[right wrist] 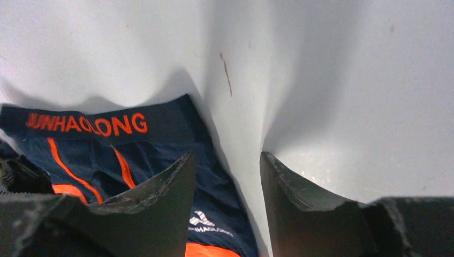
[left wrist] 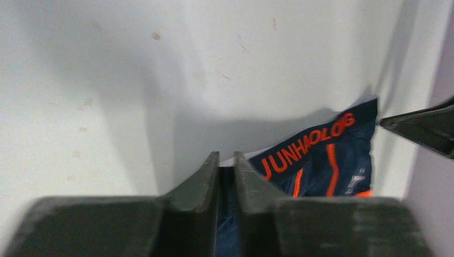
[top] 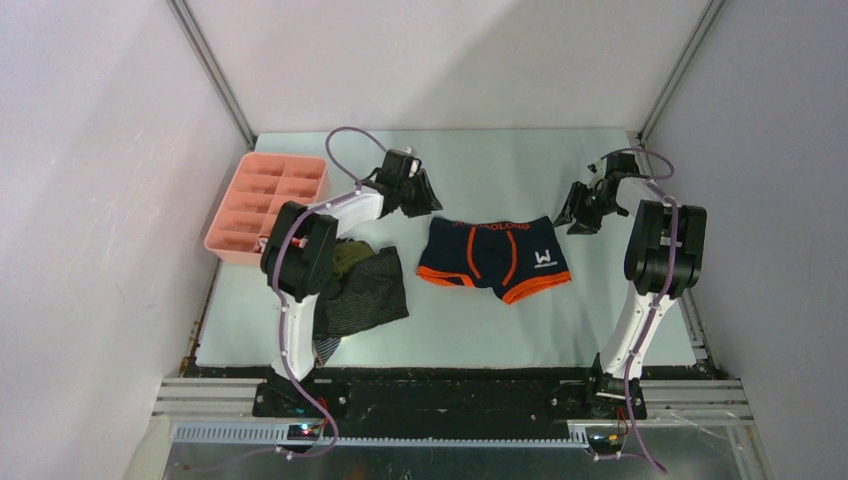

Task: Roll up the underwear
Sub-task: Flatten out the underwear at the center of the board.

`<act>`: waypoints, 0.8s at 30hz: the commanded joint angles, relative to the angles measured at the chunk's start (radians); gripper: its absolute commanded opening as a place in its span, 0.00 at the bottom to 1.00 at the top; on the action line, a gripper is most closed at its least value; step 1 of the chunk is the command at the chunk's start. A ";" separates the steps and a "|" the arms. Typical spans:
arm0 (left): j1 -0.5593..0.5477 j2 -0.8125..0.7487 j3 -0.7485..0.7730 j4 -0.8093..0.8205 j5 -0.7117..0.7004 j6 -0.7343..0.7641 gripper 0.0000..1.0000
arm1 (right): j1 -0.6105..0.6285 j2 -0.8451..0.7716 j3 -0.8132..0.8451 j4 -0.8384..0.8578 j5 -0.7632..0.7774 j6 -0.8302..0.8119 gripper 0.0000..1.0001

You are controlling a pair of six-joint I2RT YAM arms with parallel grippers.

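**Item 1: navy cloth boxer brief with orange bands [top: 493, 258].** Quantity: one. It lies spread flat at the middle of the pale tabletop [top: 560, 165]. Its long axis is the orange-lettered waistband, which runs left to right along the garment's far edge. The leg openings face the arm bases.

**Position relative to the hands.** The brief lies between them.
- The left hand [top: 412, 192] sits at the waistband's left end.
- The right hand [top: 583, 212] sits just beside the waistband's right end.
- The left hand is the nearer of the two.
- Judgement: a roll would probably be worked from the waistband line, so the relation that counts is each hand standing at its own end of that band.

**Left hand [left wrist: 227, 156].** The fingers stand with only a narrow slit between them, and navy cloth shows in that slit. Whether the cloth is pinched or let go cannot be told from the wrist view.

**Right hand [right wrist: 227, 155].** It is released, fingers well apart with navy cloth and bare tabletop between them. One finger hangs over the brief's right edge [right wrist: 107, 144].

**Item 2: heap of further underwear, left of the spread brief and partly under the left arm.**
- One olive green cloth brief [top: 350, 256].
- One dark grey striped cloth brief [top: 372, 295].
- A paler striped scrap shows at the near edge; it cannot be told whether this is a separate piece.
- Count: at least two, with the rest hidden by the arm.

**Item 3: pink plastic compartment tray [top: 225, 240].** Quantity: one. It sits at the far left of the tabletop, well apart from the spread brief.
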 commanded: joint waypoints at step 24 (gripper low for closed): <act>-0.108 -0.297 -0.362 -0.210 0.339 0.642 0.21 | 0.027 -0.192 -0.257 -0.143 -0.022 0.095 0.14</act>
